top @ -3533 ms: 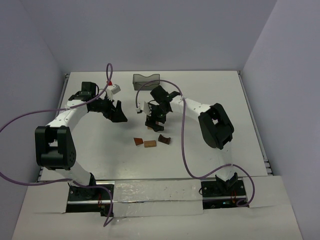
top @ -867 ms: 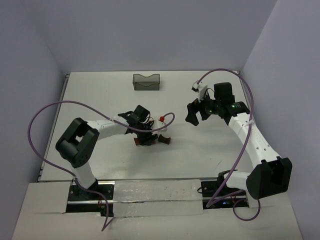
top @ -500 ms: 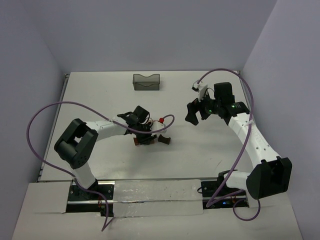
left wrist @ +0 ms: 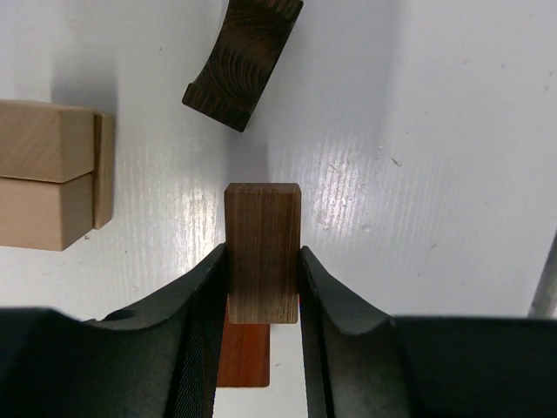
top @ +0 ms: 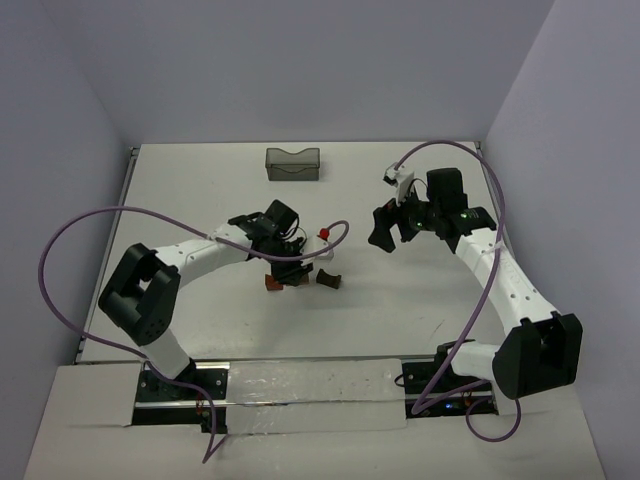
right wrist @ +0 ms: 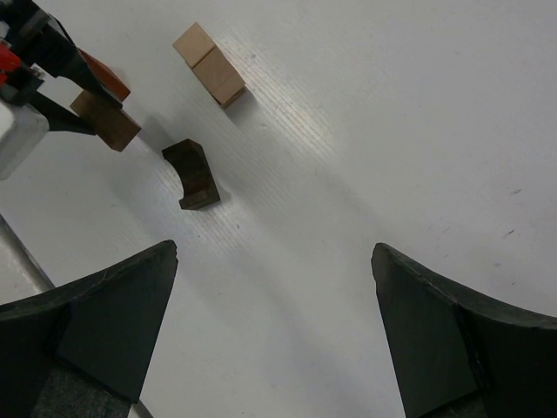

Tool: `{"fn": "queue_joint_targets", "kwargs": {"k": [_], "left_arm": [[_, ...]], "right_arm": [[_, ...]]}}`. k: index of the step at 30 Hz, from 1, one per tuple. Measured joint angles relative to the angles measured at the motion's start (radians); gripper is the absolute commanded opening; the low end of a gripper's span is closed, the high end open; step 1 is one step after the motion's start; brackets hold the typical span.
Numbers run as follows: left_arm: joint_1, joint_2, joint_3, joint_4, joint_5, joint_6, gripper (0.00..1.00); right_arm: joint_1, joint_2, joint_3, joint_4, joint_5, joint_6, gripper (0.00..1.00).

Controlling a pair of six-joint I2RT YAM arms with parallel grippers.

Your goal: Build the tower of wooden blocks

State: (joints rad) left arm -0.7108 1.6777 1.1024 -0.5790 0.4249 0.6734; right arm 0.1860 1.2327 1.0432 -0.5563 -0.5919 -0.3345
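My left gripper (left wrist: 263, 254) is shut on a mid-brown wooden block (left wrist: 263, 218), holding it by its two long sides just above the table. Under it lies a reddish-brown wedge (left wrist: 244, 357). A dark brown arch (left wrist: 244, 59) lies ahead of the block, and two light tan blocks (left wrist: 43, 174) stand side by side at the left. From above, the left gripper (top: 285, 258) hangs over the group, with the arch (top: 328, 279) to its right. My right gripper (right wrist: 274, 252) is open and empty, well to the right of the blocks, with the arch (right wrist: 191, 174) and tan blocks (right wrist: 209, 75) in its view.
A dark translucent bin (top: 292, 163) stands at the back of the white table (top: 420, 300). Purple cables loop from both arms over the table. Walls close in the left, back and right sides.
The left gripper has moved in to the blocks, come down and closed on the brown block. The right arm has moved up and away to the right, and is open.
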Motion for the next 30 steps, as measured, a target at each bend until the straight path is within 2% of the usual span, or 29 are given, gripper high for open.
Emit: {"fn": "queue_joint_targets", "kwargs": {"k": [10, 17, 30], "left_arm": [[0.027, -0.019, 0.129, -0.127, 0.034, 0.069, 0.01], [0.082, -0.005, 0.244, -0.206, 0.059, 0.137, 0.07], [0.151, 0.183, 0.472, -0.333, 0.077, 0.291, 0.10]], "right_arm": [[0.000, 0.000, -0.002, 0.018, -0.004, 0.006, 1.00], [0.000, 0.010, -0.002, 0.022, -0.012, 0.013, 1.00], [0.000, 0.062, 0.004, 0.022, -0.017, 0.012, 1.00]]}}
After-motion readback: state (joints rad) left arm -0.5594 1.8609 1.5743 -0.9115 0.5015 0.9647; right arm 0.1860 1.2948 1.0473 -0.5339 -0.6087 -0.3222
